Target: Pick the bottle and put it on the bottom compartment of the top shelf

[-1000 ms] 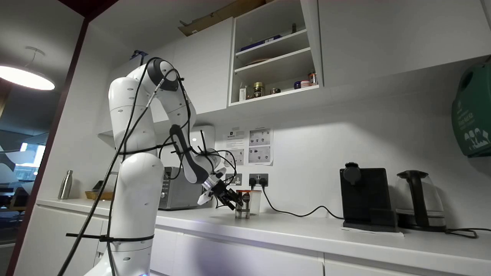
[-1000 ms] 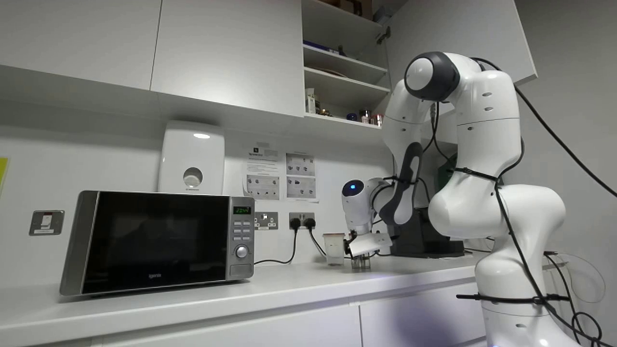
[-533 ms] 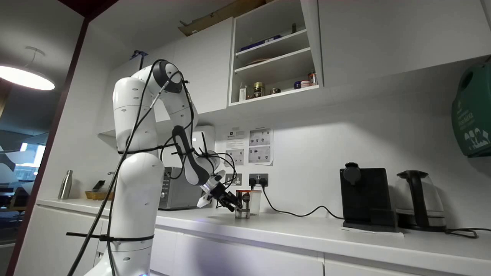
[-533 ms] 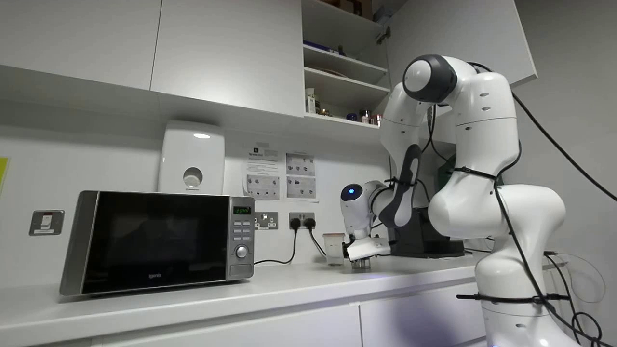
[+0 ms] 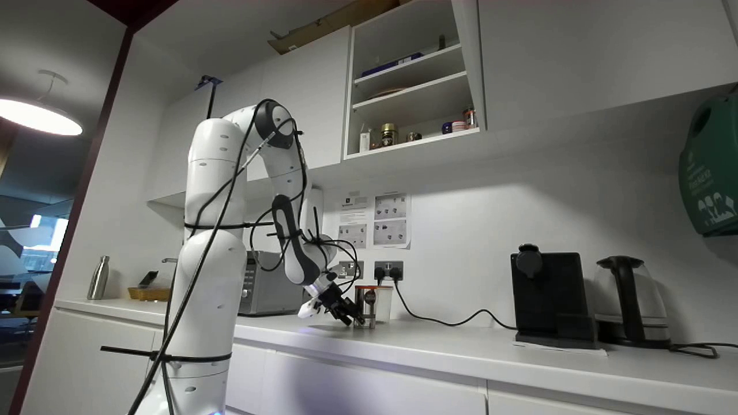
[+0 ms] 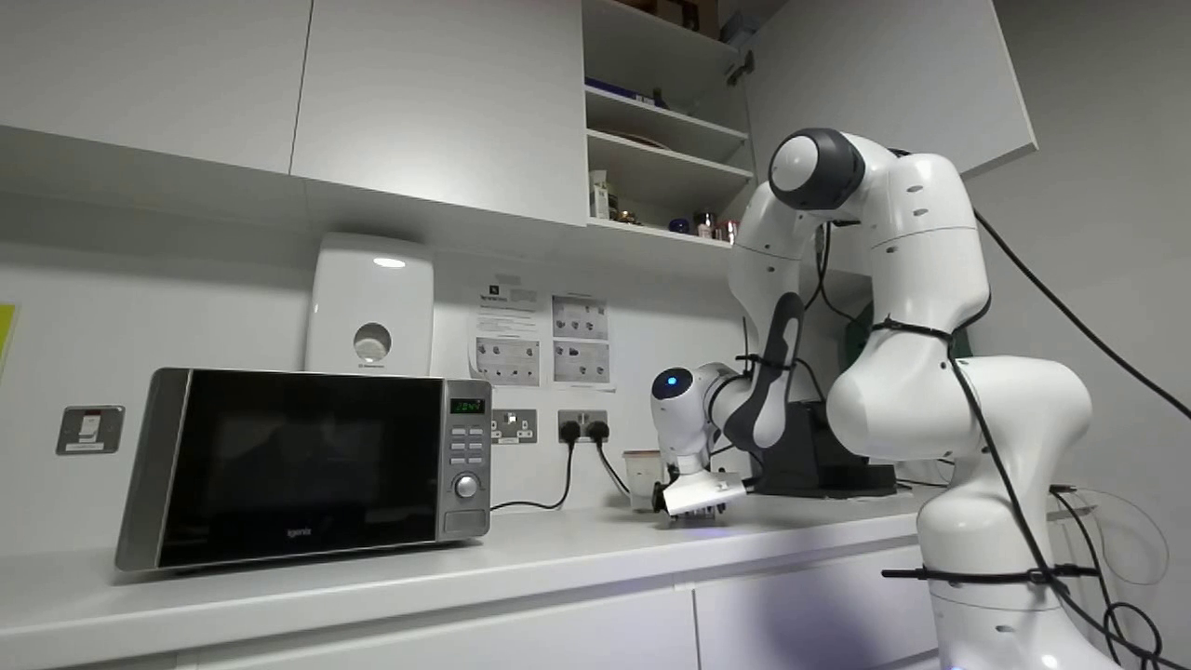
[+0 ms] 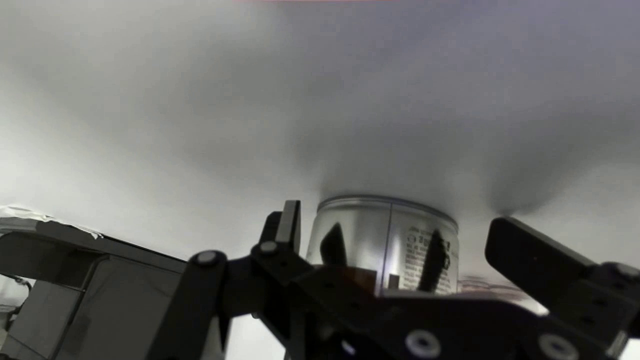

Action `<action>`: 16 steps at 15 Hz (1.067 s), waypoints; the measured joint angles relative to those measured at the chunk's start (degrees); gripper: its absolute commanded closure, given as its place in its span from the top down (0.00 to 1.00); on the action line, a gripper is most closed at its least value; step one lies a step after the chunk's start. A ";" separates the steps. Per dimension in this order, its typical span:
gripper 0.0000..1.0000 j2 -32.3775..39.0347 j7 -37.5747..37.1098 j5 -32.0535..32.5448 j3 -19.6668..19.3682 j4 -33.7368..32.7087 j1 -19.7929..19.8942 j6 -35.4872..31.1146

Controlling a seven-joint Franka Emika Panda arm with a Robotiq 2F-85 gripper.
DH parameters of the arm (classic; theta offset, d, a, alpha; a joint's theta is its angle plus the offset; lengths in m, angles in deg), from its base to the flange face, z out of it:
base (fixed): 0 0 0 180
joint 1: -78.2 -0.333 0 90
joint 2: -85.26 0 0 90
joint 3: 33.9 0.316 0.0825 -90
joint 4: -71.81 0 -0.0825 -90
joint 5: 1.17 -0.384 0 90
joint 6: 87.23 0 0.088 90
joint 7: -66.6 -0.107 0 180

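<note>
Fingers point(image 7: 525, 252) spread wide, the gripper point(image 7: 396, 227) straddles the bottle point(image 7: 370, 240) — a silver, can-like cylinder standing upright on the counter point(image 5: 438, 337). In the wrist view one finger sits at nine o'clock of it and its partner at three, with a clear gap on the three o'clock side; farther down, black gripper parts cover the bottle, so whether anything touches there I cannot tell. Print runs across its side, too small to read.

In an exterior view the arm point(image 5: 222, 271) holds the gripper tilted down toward the bottle from ten o'clock, the tips level with its lower half. A pale container point(image 6: 642, 479) with a reddish rim stands near the bottle, at ten o'clock in an exterior view, and the microwave point(image 6: 307, 475) is well apart at nine. Toward three o'clock in an exterior view are the black coffee machine point(image 5: 550, 300) and, just beside it, the kettle point(image 5: 634, 302), both well apart from the bottle.

The bottom compartment point(image 5: 429, 112) of the white wall cabinet point(image 5: 426, 140) is well above the bottle, between twelve and one o'clock in an exterior view — jars point(image 5: 389, 135) and a white carton point(image 5: 364, 141) stand along its floor.
</note>
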 measured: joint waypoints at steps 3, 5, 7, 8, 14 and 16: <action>1.00 1.75 -0.02 0.65 -0.21 -1.51 0.00 1.09; 1.00 2.69 -0.03 1.08 -0.52 -2.38 0.01 2.00; 1.00 3.47 -0.03 1.38 -0.89 -3.11 0.01 2.60; 1.00 3.74 -0.03 1.46 -1.10 -3.41 0.01 2.82; 1.00 4.96 -0.03 1.62 -2.10 -4.71 0.01 3.05; 1.00 5.12 -0.03 1.65 -2.28 -4.87 0.01 3.05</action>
